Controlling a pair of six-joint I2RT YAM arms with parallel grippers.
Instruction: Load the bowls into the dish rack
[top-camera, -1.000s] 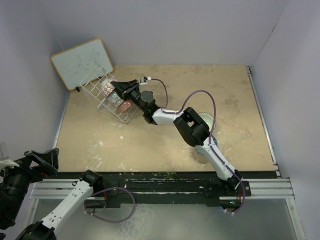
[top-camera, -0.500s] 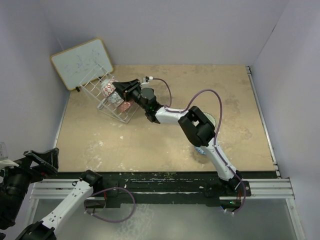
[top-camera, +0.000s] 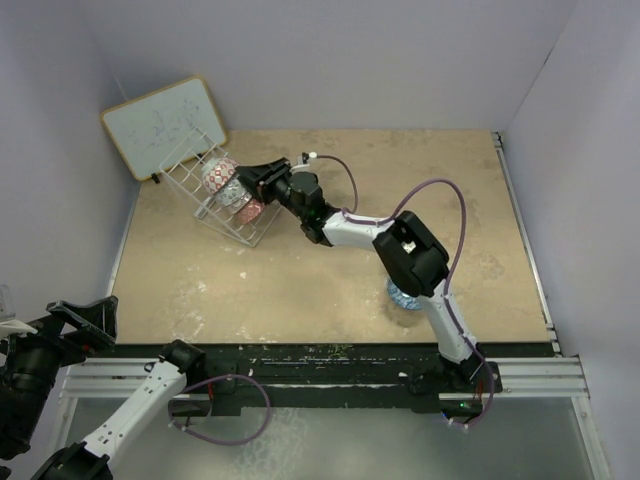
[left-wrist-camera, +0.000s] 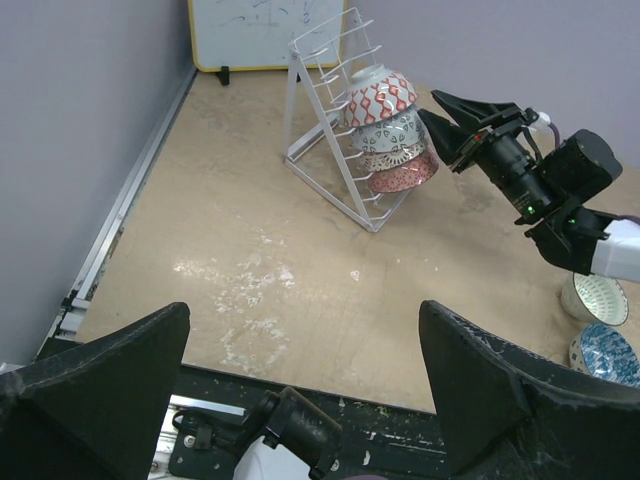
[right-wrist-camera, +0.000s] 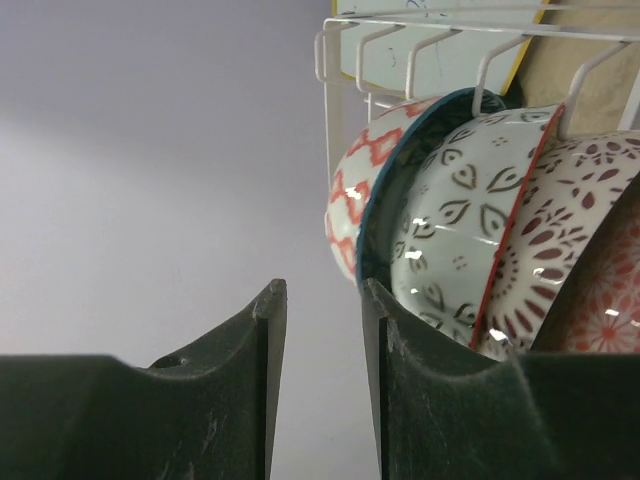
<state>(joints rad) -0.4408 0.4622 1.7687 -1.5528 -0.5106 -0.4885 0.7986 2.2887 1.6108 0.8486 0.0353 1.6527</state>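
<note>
The white wire dish rack (top-camera: 190, 180) stands tilted at the back left and holds several bowls on edge. In the left wrist view the rack (left-wrist-camera: 322, 120) carries a red-patterned white bowl (left-wrist-camera: 380, 95), two patterned ones below it and a red bowl (left-wrist-camera: 405, 176). My right gripper (top-camera: 243, 175) is open by a narrow gap and empty, its tips just beside the top bowl (right-wrist-camera: 350, 190). A cream-white bowl (left-wrist-camera: 598, 297) and a blue bowl (left-wrist-camera: 606, 352) sit on the table near the right arm's base. My left gripper (left-wrist-camera: 300, 330) is open and empty over the near edge.
A wood-framed whiteboard (top-camera: 162, 125) leans on the back wall behind the rack. The right arm stretches across the middle of the table and partly covers the blue bowl (top-camera: 403, 296). Purple walls close off the left, back and right sides.
The right arm's elbow has swung to the right and its gripper has drawn back slightly from the bowls in the rack. The left arm has not moved.
</note>
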